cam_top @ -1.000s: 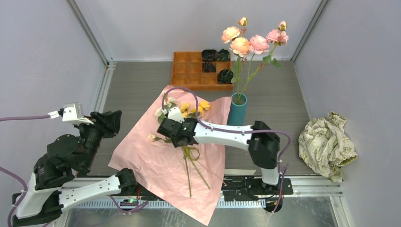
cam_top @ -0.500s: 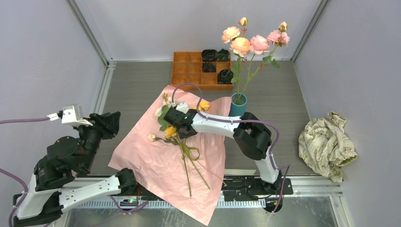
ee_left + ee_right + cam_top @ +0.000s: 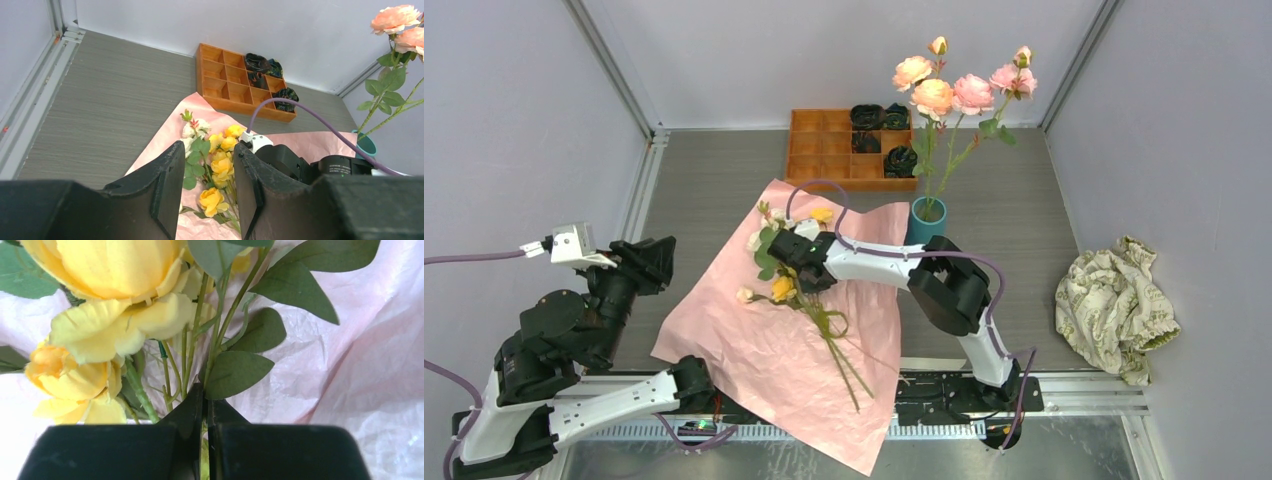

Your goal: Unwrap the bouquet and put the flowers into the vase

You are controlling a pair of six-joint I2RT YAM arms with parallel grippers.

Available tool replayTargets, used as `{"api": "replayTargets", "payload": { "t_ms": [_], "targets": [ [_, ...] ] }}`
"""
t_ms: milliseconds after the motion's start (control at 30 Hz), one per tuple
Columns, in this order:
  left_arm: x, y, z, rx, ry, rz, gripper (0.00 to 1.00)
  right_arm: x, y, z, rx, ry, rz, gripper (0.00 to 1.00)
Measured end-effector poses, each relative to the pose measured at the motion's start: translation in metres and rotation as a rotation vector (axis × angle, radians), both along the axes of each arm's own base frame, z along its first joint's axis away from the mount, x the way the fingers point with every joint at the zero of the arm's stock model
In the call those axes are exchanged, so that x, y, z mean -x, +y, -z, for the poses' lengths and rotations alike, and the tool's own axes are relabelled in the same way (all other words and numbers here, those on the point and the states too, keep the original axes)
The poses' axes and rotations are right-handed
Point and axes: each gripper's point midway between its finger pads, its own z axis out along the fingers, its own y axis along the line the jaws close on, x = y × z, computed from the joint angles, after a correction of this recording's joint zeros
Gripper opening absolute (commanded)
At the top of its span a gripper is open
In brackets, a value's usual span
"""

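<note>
**Right gripper pinched on stems of the flowers lying on the opened paper**

The flowers [image 3: 796, 285] are a loose bunch lying flat on the spread pink wrapping paper [image 3: 754, 345], centre of the table [image 3: 714, 180]. Heads are yellow and cream and point to the far left; the green stems trail toward the near edge. The vase [image 3: 927, 232] stands just off the paper's far right corner and already holds several pink and peach roses [image 3: 944, 90].

The right gripper [image 3: 205, 407] has its fingers closed almost flat together on thin green stem just below the yellow heads [image 3: 110, 275]. One stem or several probably, the wrist view is too tight to tell. The left gripper [image 3: 206, 167] is about half parted with nothing between the fingers, raised at the left and well apart from the bunch.

Handling, as a judgement:
- The bunch is light.
- Stems look thin and springy and may slide or fan out of a pinch.
- Heads and leaves are soft and crushable, so don't clamp them.
- The best hold is on the bare stems, near the heads for balance, so the tails hang down to go into the narrow vase mouth.
- The paper is thin and crinkly and may lift with the stems.

An orange tray [image 3: 824, 150] sits at the far side, and a crumpled cloth [image 3: 1114, 305] lies at the right.
</note>
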Motion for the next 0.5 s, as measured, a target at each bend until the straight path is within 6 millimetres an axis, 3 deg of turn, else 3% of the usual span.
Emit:
{"api": "replayTargets", "payload": {
  "t_ms": [100, 200, 367, 500],
  "targets": [
    [0.000, 0.000, 0.000, 0.000, 0.000, 0.000, 0.42, 0.002, 0.002, -0.014, -0.009, -0.020, -0.006, 0.01],
    [0.000, 0.000, 0.000, -0.002, 0.000, 0.000, 0.42, 0.008, 0.006, -0.046, -0.042, -0.060, -0.023, 0.01],
    [0.000, 0.000, 0.000, -0.003, 0.000, 0.001, 0.42, 0.020, 0.024, -0.134, -0.211, -0.165, -0.062, 0.01],
    [0.000, 0.000, 0.000, -0.003, 0.000, 0.001, 0.42, 0.032, 0.025, -0.209, -0.355, -0.255, -0.096, 0.01]
  ]
}}
